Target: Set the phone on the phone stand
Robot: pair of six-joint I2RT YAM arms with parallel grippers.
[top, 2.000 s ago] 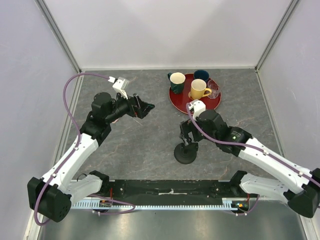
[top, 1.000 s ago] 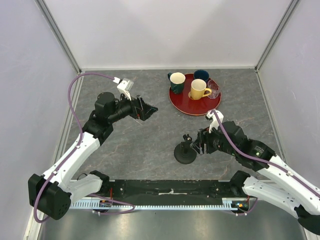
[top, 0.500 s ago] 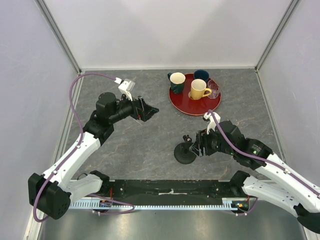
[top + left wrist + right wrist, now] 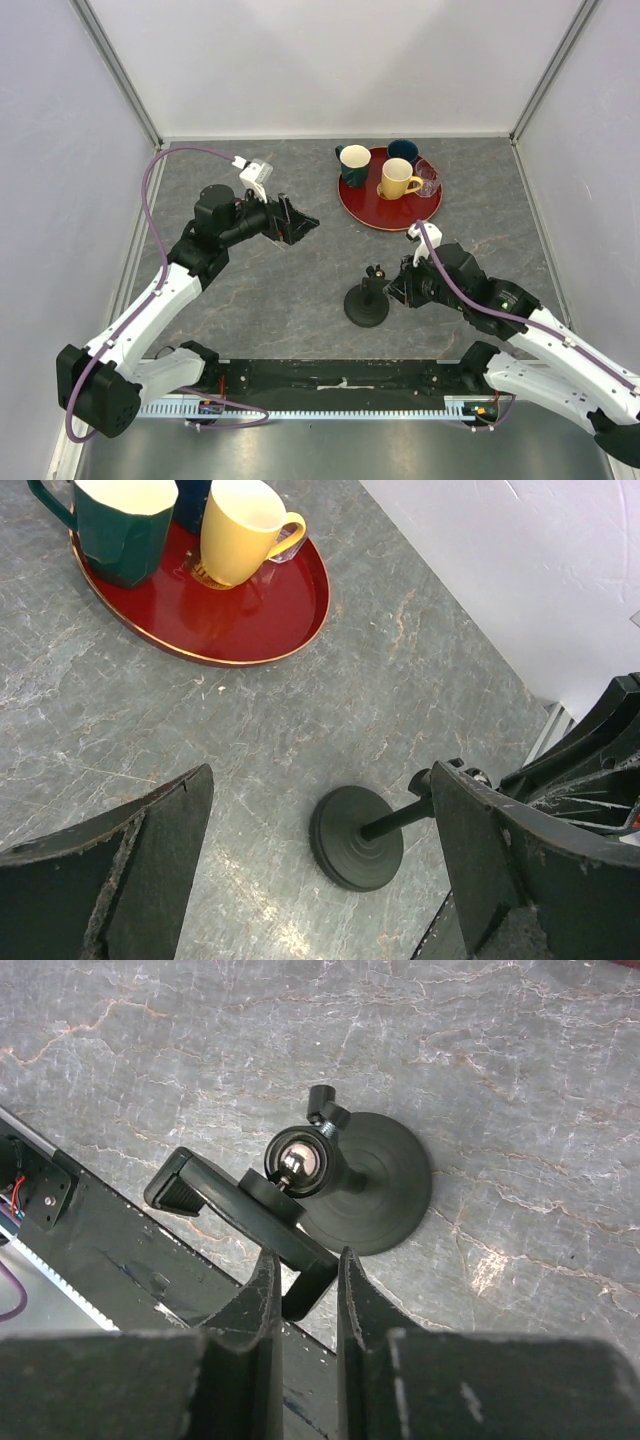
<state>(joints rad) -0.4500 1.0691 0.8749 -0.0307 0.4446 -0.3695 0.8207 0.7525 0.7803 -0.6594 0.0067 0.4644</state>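
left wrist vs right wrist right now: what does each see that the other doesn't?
Left wrist only: red tray with green mug and yellow mug, and the phone stand side-on, showing disc base and stem.
Right wrist only: right tool closed on the stand's clamp, seen from above, plus the mounting rail at the table edge.
Both: the phone stand on the grey table. Neither shows the phone.

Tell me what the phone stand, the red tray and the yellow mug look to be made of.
The phone stand: likely matte black plastic, with a dull, even surface; its ball joint shines like polished metal. The red tray: glossy lacquer or plastic, showing clear reflections and a thin gold rim. The yellow mug: probably glazed ceramic, with a smooth sheen and a thick wall.
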